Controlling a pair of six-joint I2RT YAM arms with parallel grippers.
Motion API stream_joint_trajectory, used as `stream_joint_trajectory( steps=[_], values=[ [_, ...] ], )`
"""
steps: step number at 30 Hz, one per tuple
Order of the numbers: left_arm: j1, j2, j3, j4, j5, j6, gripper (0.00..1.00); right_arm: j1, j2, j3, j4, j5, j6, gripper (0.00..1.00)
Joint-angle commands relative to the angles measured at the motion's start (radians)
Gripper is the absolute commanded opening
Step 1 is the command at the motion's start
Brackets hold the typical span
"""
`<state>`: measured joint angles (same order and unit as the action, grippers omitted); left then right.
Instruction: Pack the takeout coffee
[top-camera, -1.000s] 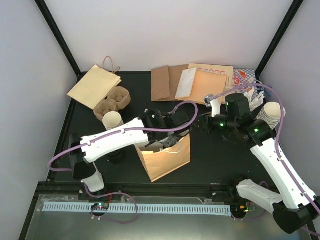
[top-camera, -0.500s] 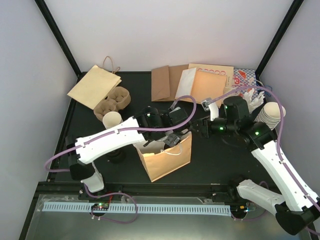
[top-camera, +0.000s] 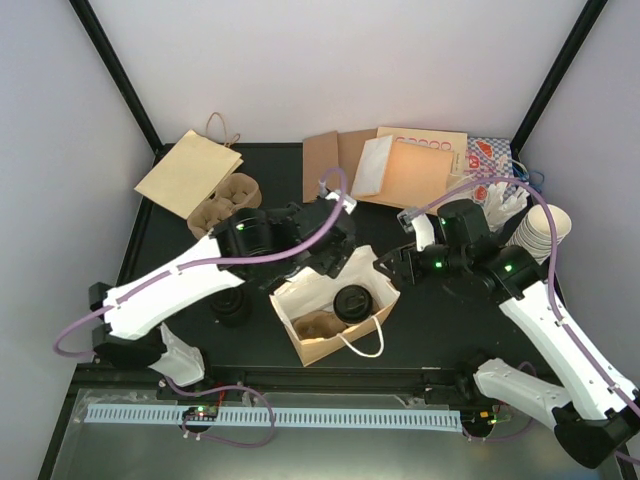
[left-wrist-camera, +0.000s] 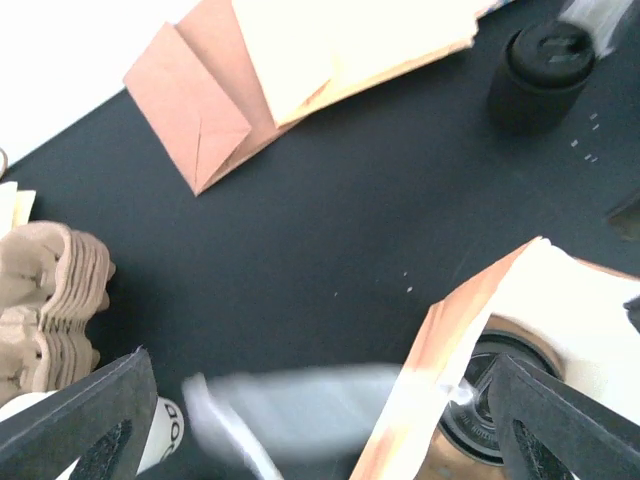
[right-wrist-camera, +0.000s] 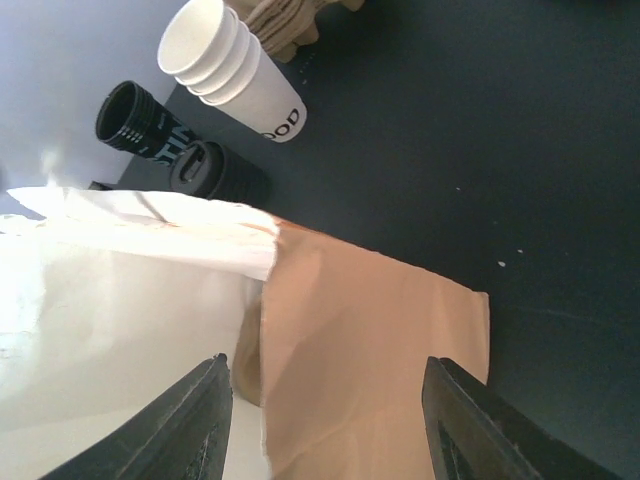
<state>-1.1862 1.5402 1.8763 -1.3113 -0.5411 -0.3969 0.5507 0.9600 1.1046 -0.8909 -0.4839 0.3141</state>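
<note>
Judging the packing as roughly half done: finding one takeout coffee (top-camera: 352, 302) already down inside the open paper bag (top-camera: 318, 352) at the middle of the bench (top-camera: 440, 330), showing only its round black lid from above and sitting beside a brown shape (top-camera: 318, 325) on the bag's floor, possibly a pulp insert, though not telling for sure. Catching the same lid low in the left wrist view, just past the bag's rim. Finding a second lidded cup, a black one, on the bench beside the left arm (top-camera: 190, 280), partly covered by it. Reckoning, on this reading, on that second cup going in next and perhaps the bag being closed. Hovering the left gripper (left-wrist-camera: 320, 380) near the bag's far edge with jaws spread wide and nothing between them. Resting the right gripper (right-wrist-camera: 325, 370) at the bag's right corner, fingers (right-wrist-camera: 200, 430) standing either side of the paper wall in the right wrist view; failing to tell pinching from merely flanking with those jaws. Seeing a pale blur (left-wrist-camera: 290, 400) across the left wrist view, too smeared to name. Noting lidless cups (right-wrist-camera: 235, 75) and the carrier stack (top-camera: 225, 200) standing apart from the bag on the left side of the bench.
</note>
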Motion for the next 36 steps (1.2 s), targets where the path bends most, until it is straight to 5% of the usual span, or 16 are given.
stream_joint_trajectory(
  steps=[1,10,19,27,36],
  values=[
    [-0.001,-0.094,0.038,0.091,0.04,0.069,0.93,0.01,0.006,0.053,-0.071,0.064,-0.04,0.55],
    [0.097,-0.266,-0.09,0.078,0.298,0.042,0.94,0.098,0.083,0.173,-0.179,0.175,-0.071,0.55],
    [0.165,-0.456,-0.342,0.096,0.416,0.026,0.94,0.235,0.233,0.348,-0.337,0.508,-0.028,0.52],
    [0.208,-0.537,-0.39,0.07,0.349,-0.019,0.94,0.31,0.324,0.42,-0.38,0.612,-0.004,0.36],
    [0.341,-0.601,-0.462,0.061,0.392,-0.014,0.95,0.313,0.382,0.456,-0.361,0.734,0.018,0.07]
  ],
)
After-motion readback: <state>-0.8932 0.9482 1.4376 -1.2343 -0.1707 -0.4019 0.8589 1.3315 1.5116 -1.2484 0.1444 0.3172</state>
